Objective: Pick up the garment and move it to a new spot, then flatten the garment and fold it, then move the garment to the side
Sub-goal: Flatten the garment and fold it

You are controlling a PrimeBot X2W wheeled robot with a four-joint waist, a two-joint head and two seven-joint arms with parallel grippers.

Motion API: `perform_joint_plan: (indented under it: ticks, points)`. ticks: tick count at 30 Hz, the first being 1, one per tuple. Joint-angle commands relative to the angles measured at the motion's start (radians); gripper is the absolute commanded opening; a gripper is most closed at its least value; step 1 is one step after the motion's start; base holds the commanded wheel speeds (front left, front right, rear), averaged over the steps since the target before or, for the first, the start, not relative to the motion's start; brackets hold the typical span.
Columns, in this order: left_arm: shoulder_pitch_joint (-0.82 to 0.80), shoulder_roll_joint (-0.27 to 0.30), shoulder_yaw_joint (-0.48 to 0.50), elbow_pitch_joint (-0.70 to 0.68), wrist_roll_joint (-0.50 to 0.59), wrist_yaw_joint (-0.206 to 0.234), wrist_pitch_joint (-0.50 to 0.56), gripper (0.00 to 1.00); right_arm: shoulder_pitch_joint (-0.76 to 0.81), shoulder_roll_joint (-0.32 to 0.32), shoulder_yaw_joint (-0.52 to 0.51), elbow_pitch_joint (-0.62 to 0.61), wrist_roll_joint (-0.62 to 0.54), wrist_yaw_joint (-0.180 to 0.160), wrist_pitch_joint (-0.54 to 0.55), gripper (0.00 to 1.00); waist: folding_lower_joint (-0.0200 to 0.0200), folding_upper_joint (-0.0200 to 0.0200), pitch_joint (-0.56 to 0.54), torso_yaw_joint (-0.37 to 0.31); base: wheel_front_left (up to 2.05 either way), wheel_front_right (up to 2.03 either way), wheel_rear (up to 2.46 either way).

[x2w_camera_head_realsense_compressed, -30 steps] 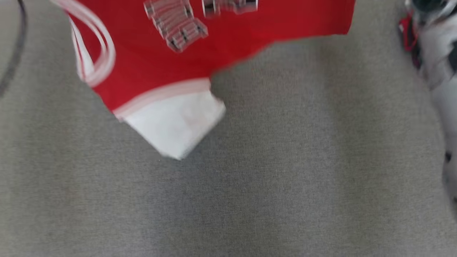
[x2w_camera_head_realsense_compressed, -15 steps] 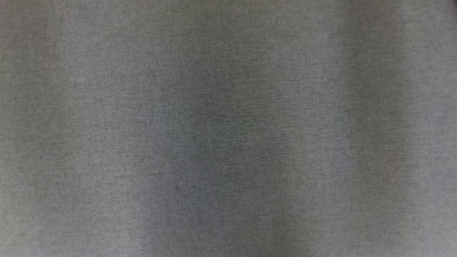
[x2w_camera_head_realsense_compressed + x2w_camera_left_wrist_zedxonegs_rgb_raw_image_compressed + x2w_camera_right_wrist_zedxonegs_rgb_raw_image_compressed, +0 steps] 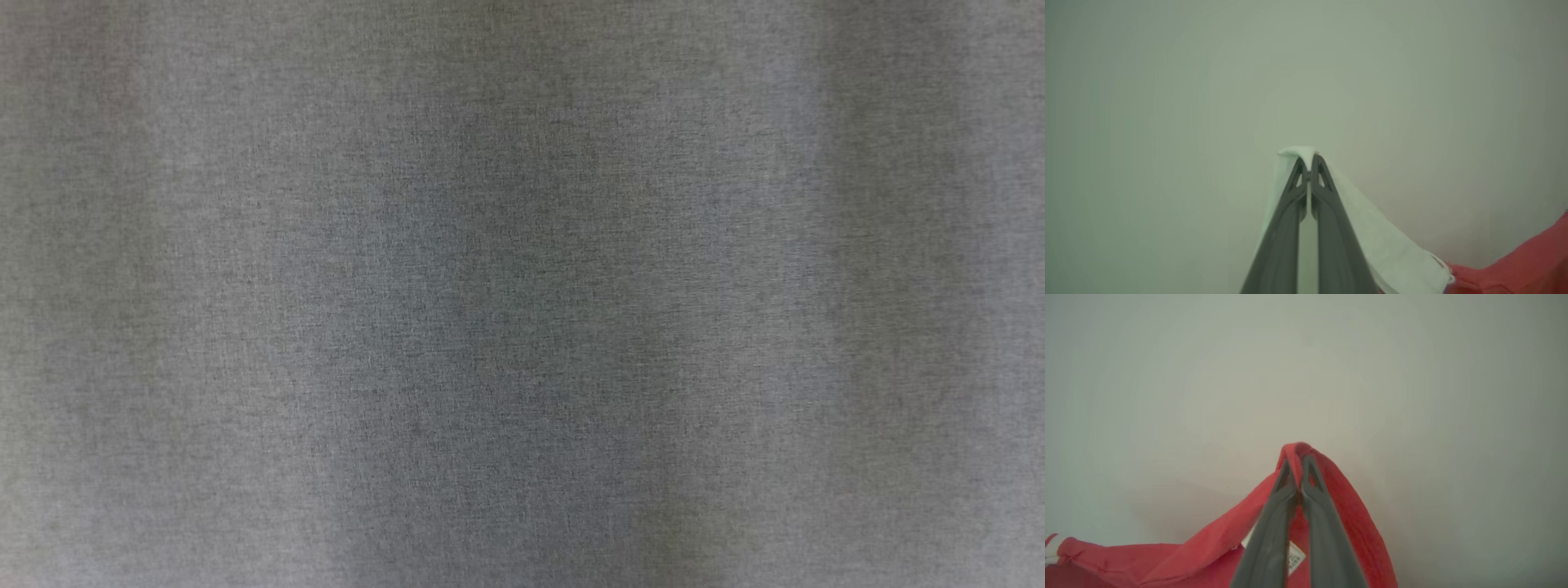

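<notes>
The garment is red with white parts. In the left wrist view my left gripper is shut on a white edge of it, and the cloth drapes over the fingertips and falls away to the lower right, where red fabric shows. In the right wrist view my right gripper is shut on a red fold of the garment, which hangs down to the lower left with a small white label between the fingers. Both grippers point at a plain pale surface.
The head view looks straight at grey woven fabric with soft shadow bands across it. Behind each gripper lies a plain pale surface without objects.
The head camera has swung: a second ago it showed the red and white garment at the top over grey cloth, now just grey cloth. Both grippers stay shut.
</notes>
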Motion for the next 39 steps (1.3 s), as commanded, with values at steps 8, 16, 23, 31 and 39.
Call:
perform_joint_plan:
  ticks: [8,16,23,31,39]
  points:
    - [0.393,0.046,0.125,-0.260,-0.106,0.013,-0.020,0.00,0.393,-0.099,0.071,-0.250,0.197,0.001,-0.011,0.00,-0.0001,-0.0002,-0.083,-0.014,0.00,0.00,0.00]
    - [0.980,0.004,0.249,-0.629,-0.085,0.108,-0.021,0.00,0.858,-0.188,0.107,-0.453,0.352,0.001,-0.034,0.00,-0.0001,-0.0002,-0.225,-0.004,0.00,0.00,0.00]
    - [1.417,-0.048,0.257,-0.790,-0.064,0.125,-0.021,0.00,1.174,-0.166,0.119,-0.528,0.405,0.001,-0.096,0.00,-0.0001,-0.0002,-0.331,-0.004,0.00,0.00,0.00]
    - [1.758,-0.147,0.255,-0.827,-0.066,0.136,-0.021,0.00,1.441,-0.175,0.081,-0.573,0.429,0.001,-0.126,0.00,-0.0001,-0.0002,-0.445,0.009,0.00,0.00,0.00]
    - [2.009,-0.219,0.270,-0.816,-0.047,0.153,-0.021,0.00,1.667,-0.195,-0.005,-0.633,0.444,0.001,-0.087,0.00,-0.0001,-0.0002,-0.549,0.022,0.00,0.00,0.00]
